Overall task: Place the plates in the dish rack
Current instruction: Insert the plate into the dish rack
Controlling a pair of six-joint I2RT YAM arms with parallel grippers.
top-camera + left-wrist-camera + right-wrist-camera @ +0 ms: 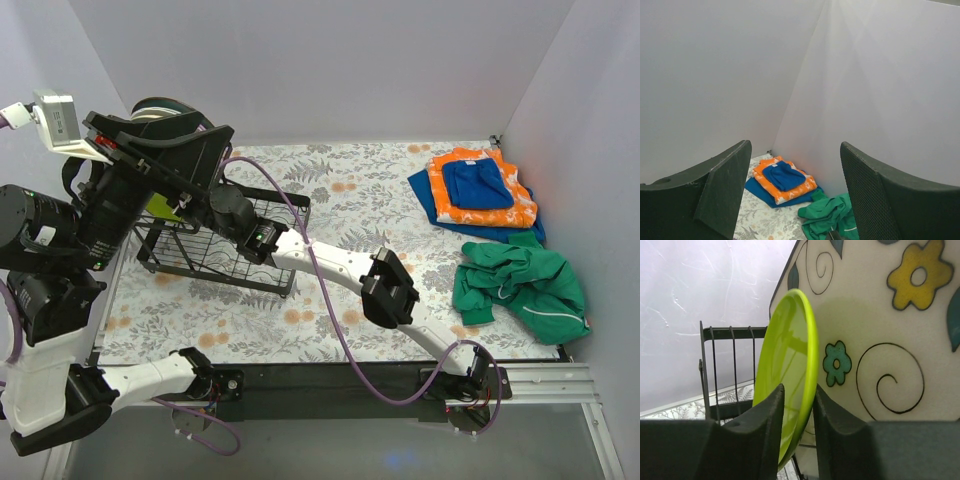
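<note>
The black wire dish rack stands at the table's left, partly hidden by my raised left arm. In the right wrist view a lime green plate stands on edge in the rack, next to a cream plate with flowers and swirls. My right gripper straddles the green plate's lower rim, its jaws a little wider than the rim. From above, a bit of the green plate shows beside the right gripper. More plate rims peek over my left gripper, which hangs high, open and empty.
A folded orange and blue pile of clothes lies at the back right, with a crumpled green garment in front of it. White walls close in the table on three sides. A purple cable loops over the right arm.
</note>
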